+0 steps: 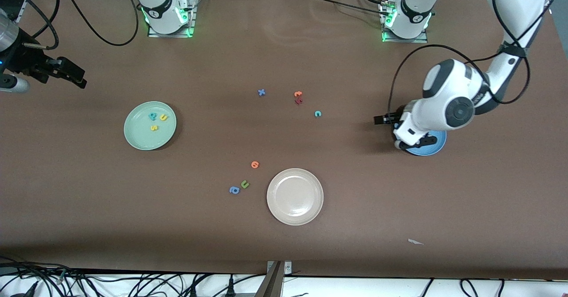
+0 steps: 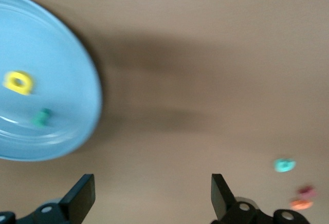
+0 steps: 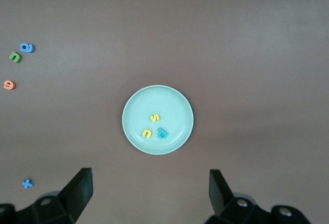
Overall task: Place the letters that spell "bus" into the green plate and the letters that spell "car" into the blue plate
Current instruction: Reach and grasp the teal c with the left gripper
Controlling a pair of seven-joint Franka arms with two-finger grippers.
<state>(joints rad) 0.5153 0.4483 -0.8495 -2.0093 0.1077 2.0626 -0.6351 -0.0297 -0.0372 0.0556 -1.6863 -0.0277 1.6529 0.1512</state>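
The green plate [image 1: 137,133] [image 3: 172,105] holds a teal b [image 1: 152,116] [image 3: 163,132], a yellow u [image 1: 163,117] [image 3: 147,133] and a yellow s [image 1: 154,128] [image 3: 154,116]. My left arm covers most of the blue plate [image 1: 438,144] [image 2: 56,54], where a yellow a [image 2: 19,82] and a teal r [image 2: 42,117] lie. A teal c [image 1: 317,113] [image 2: 284,165] rests on the table near the middle. My left gripper [image 1: 415,144] [image 2: 153,196] hangs open and empty by the blue plate's rim. My right gripper [image 1: 77,78] [image 3: 150,193] waits open and empty in the air, at the right arm's end of the table.
An orange letter [image 1: 298,94] and a dark red one [image 1: 298,101] lie beside the teal c, with a blue x [image 1: 261,92] nearby. Beside the cream-white plate [image 1: 295,196] are another orange letter [image 1: 254,164], a green u [image 1: 244,184] and a blue a [image 1: 234,190].
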